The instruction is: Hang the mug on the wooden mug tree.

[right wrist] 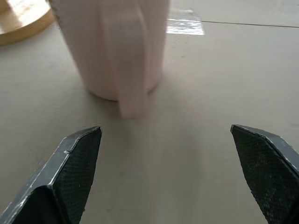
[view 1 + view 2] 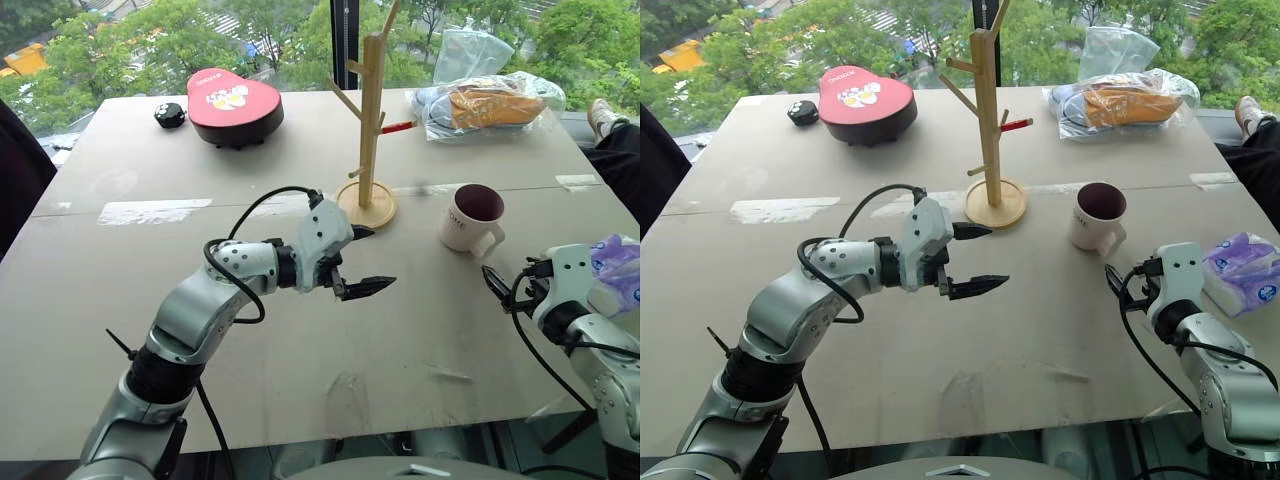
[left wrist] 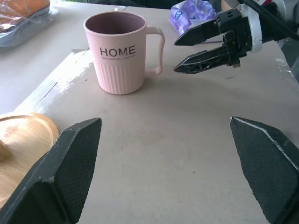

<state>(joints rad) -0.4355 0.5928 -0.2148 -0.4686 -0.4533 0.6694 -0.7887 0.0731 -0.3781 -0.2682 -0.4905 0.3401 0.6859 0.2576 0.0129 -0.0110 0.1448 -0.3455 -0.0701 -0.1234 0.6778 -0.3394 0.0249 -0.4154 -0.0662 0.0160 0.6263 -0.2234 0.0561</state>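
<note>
so the mug [image 2: 470, 217] sits upright w/ handle toward the right hand [image 3: 198, 50] (fingers apart, lined up for it); left hand [image 2: 366, 262] also spread, empty.

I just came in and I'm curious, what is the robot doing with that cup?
Nothing is held yet. The small pale ceramic mug stands upright on the table, beside the tall light-wood mug tree. The right pincer is open, close to the mug's handle. The left pincer is open too, hovering over the table.
</note>
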